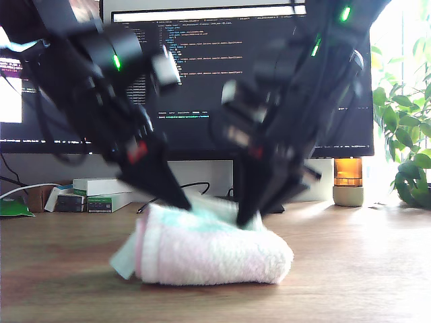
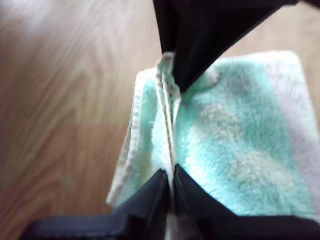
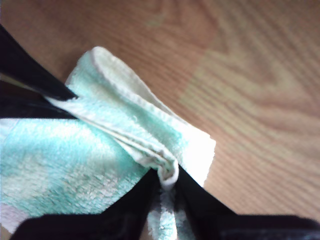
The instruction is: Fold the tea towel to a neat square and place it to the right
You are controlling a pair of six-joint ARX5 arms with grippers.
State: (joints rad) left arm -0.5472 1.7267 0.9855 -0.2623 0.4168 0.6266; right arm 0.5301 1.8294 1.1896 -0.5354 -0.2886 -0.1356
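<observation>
Towel (image 1: 215,249) sits folded into a thick bundle on the wooden desk (image 1: 350,282), near the middle of the exterior view, with both arms bearing down on its top edge. My first gripper (image 2: 171,175) has its fingers clenched on a ridge of stacked hems, and my second gripper (image 3: 167,176) pinches the same bunched edge further along; in each wrist view the other arm's dark finger shows at the far end of that ridge. I cannot match either arm to a side of the exterior view with confidence.

I judge the step in hand to be carrying this pinched edge over to finish a fold. To do it well I would lift both grippers together and level, keeping the hems taut between them so the layers do not slide apart. The terry looks soft and springy, so I would lay the edge down flush with the lower layers before letting go. One loose flap sticks out at the exterior view's left and may need tucking.
</observation>
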